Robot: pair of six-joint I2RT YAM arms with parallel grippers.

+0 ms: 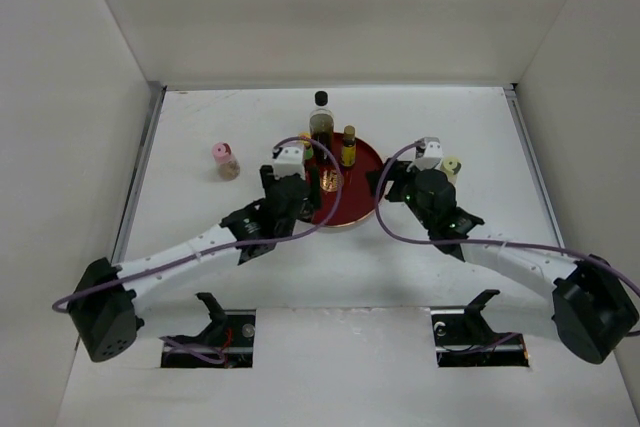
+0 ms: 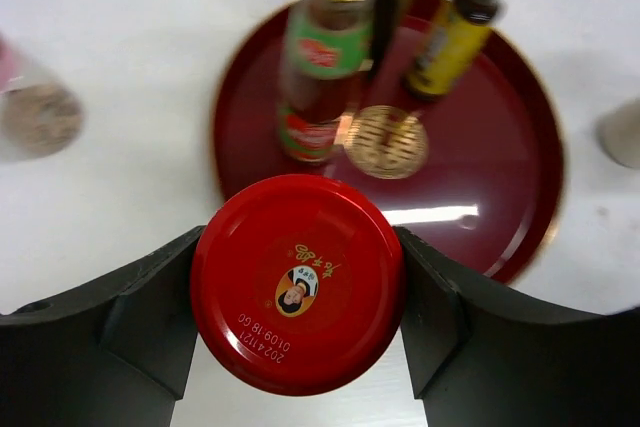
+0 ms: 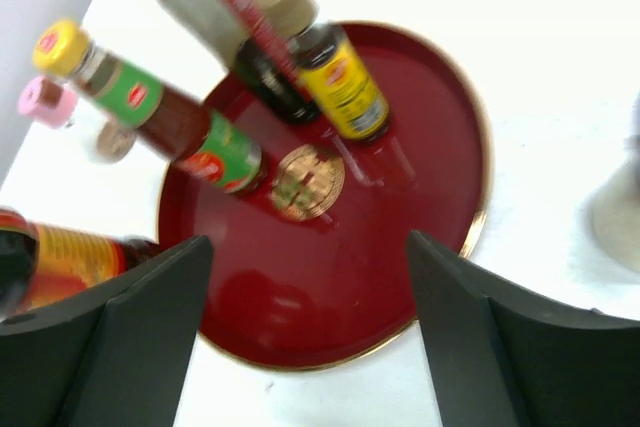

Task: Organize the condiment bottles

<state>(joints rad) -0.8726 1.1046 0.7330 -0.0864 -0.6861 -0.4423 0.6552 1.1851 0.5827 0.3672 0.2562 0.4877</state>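
My left gripper [image 2: 297, 292] is shut on the red-lidded jar [image 2: 297, 282] at the near-left rim of the round red tray [image 2: 500, 197]; I cannot tell if the jar rests on anything. On the tray stand the yellow-capped red sauce bottle [image 2: 318, 77], the small amber bottle [image 2: 450, 42] and the tall black-capped bottle [image 1: 321, 119]. My right gripper [image 3: 310, 287] is open and empty above the tray's near-right part [image 3: 330, 307]. The pink shaker [image 1: 225, 160] stands left of the tray. The cream-topped shaker [image 1: 452, 166] stands to its right. The silver shaker is hidden.
White walls close in the table on the left, back and right [image 1: 560, 57]. The two arms [image 1: 190, 252] reach in from the near corners towards the tray [image 1: 360, 197]. Two cut-outs [image 1: 480, 339] lie in the near edge.
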